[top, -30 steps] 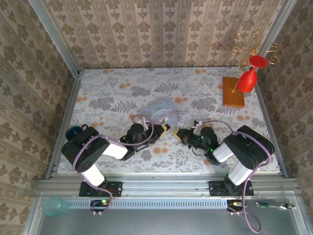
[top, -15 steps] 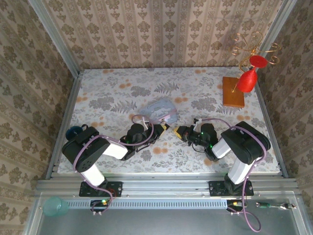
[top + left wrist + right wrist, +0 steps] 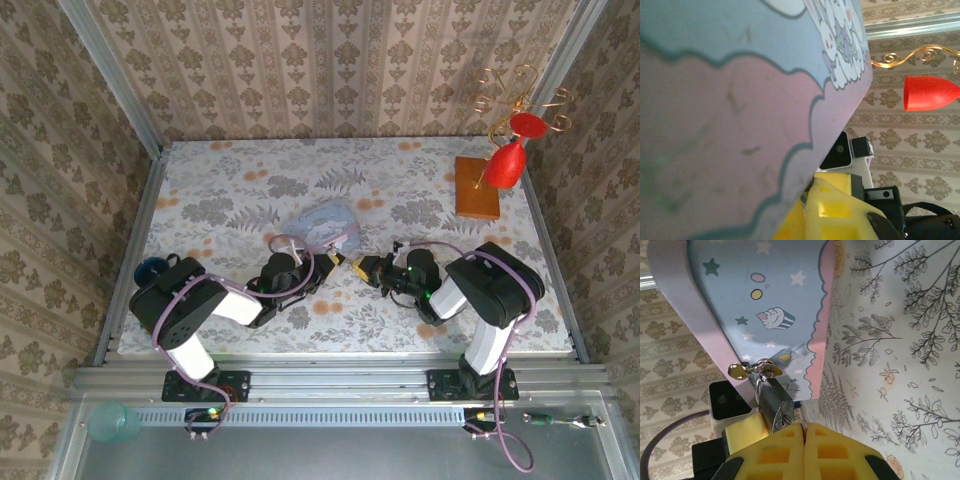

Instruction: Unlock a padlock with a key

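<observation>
Right fingers [image 3: 804, 429], pressed together, sit at the padlock [image 3: 775, 405] base, likely inserting the key. Next comes a careful twist. Left fingers [image 3: 338, 262]: cannot tell.

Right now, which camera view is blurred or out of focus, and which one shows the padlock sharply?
Left wrist: the pastel tin sits so close to the lens that its surface looks soft, while the wallpaper behind is crisper. Right wrist: the padlock is sharp, with light catching its metal. Top external: evenly lit, but detail that small is too tiny to resolve.
</observation>
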Controlling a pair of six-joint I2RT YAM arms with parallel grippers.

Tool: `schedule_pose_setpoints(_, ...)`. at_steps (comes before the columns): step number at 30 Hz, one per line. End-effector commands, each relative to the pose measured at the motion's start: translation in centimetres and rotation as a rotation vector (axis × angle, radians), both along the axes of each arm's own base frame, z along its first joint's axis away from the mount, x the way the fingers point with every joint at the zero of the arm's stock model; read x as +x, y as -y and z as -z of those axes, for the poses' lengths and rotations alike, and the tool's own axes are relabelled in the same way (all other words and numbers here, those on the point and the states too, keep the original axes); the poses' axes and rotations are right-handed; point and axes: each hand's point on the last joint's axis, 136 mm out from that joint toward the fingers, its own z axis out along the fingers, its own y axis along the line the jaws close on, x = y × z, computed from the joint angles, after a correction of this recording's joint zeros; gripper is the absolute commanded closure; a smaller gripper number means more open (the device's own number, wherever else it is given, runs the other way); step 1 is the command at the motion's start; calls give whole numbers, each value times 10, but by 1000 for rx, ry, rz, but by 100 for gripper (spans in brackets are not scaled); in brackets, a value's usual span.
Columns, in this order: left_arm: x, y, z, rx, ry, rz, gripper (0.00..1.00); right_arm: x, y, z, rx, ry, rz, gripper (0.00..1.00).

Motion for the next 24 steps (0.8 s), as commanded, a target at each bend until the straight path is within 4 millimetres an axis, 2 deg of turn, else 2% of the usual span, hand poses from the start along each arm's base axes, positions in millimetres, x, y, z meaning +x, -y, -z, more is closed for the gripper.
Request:
schedule_pose_setpoints(1, -15, 34, -53, -160, 91, 136, 100, -7, -24, -11, 31, 31, -80, 100)
schedule_pose_setpoints(6, -15, 34, -52, -159, 89, 136, 100, -6, -25, -20, 32, 62, -78, 100)
schedule_pose_setpoints(12, -15, 36, -54, -162, 92, 144, 100, -4, -23, -9, 18, 39, -68, 100)
schedule_pose_setpoints(18, -18, 36, -48, -149, 81, 149, 100, 4, -25, -28, 48, 81, -64, 100)
schedule_pose_setpoints(24, -18, 41, -42, -133, 70, 163, 100, 2, -37, -33, 64, 80, -91, 100)
